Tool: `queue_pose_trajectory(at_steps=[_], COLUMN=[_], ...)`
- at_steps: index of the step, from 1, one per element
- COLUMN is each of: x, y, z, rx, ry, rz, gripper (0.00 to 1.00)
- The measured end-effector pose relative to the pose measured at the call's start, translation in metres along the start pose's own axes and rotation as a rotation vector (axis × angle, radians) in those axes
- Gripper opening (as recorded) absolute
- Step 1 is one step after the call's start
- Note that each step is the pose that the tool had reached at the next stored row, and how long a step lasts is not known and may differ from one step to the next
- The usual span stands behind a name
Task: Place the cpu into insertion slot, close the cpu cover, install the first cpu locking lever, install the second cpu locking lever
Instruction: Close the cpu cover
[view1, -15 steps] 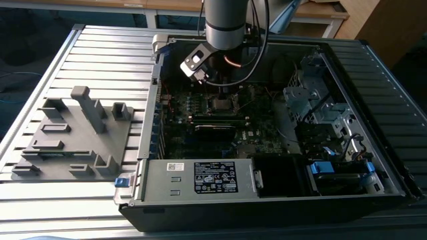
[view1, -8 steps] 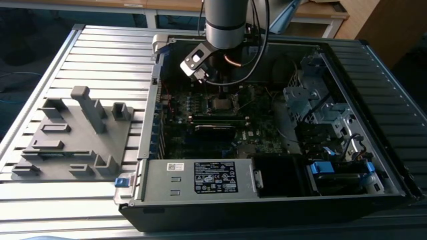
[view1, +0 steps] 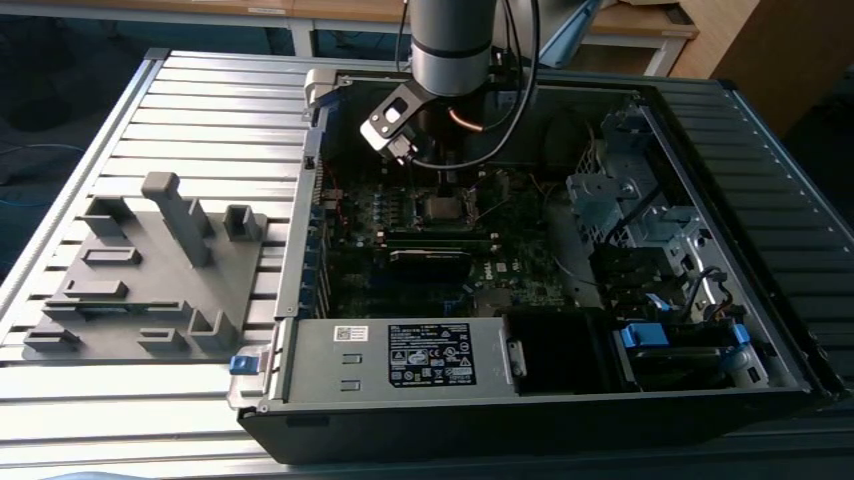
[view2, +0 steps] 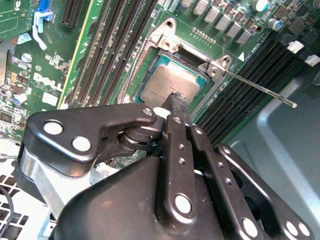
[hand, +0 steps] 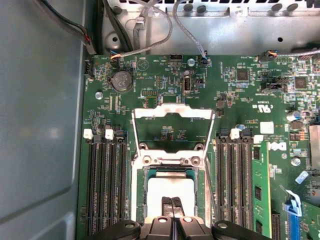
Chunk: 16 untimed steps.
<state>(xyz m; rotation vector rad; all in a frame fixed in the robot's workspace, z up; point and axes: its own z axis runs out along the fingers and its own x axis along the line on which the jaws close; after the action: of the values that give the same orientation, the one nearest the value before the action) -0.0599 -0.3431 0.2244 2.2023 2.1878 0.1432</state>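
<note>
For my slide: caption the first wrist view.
Shut gripper over the cpu in the insertion slot, cpu cover open.

We see cool, bright daylight on the slatted table (view1: 200, 110) in the exterior view, while the inside of the open computer case (view1: 534, 425) sinks into deep shadow. In both wrist views the motherboard (view2: 100, 45) (hand: 165, 80) is evenly lit. The cpu (view2: 167, 82) (hand: 170, 187) glares, almost washed white in the first wrist view.

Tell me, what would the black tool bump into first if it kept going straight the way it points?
Most likely the flat silver-grey square cpu. The tool aims its closed tips right at the chip's metal face. Whether they already touch it, I cannot tell.
</note>
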Motion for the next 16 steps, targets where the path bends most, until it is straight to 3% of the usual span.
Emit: queue_pose_trajectory(at_steps=[16], x=[0.0002], y=[0.0004], z=[-0.0049], rx=[0.0001], ry=[-0.0001], rz=[0.000], gripper=[0.11])
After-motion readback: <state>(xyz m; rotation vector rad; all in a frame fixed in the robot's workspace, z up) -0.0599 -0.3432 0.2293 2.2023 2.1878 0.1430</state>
